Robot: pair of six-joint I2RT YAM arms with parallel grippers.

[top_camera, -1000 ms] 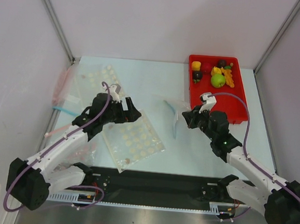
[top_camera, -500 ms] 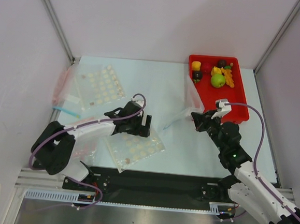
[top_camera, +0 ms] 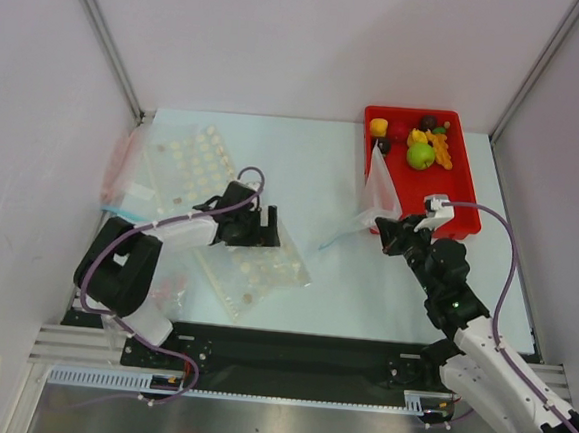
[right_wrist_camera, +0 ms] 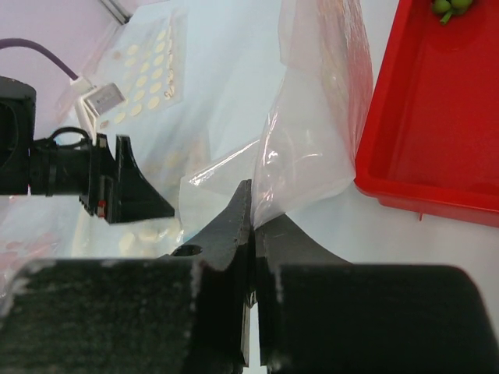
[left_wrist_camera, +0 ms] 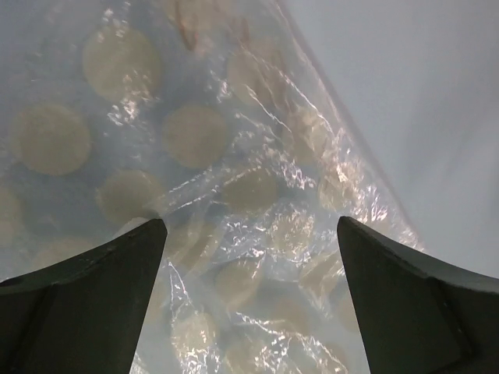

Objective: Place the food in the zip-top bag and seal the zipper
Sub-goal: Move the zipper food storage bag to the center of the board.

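Leftmost, spare clear bags with pink strips lie along the tabletop's left edge. Next, the left arm lies low, its jaws spread wide and empty just over a clear dotted bag toward the near edge. Right of centre, the right arm has its jaws pressed tight on a fold of the zip-top bag, holding it up off the tabletop just beside the red tray's left wall. The food sits at the tray's far end, none of it bagged.

The step in hand looks like sliding the dotted bag leftward, out of the way. The next move likely needs the left jaws to push the dotted bag further left, and the thin film may slip or fold. The tabletop is pale and glossy, closed in by plain white walls, with metal posts at the far corners.
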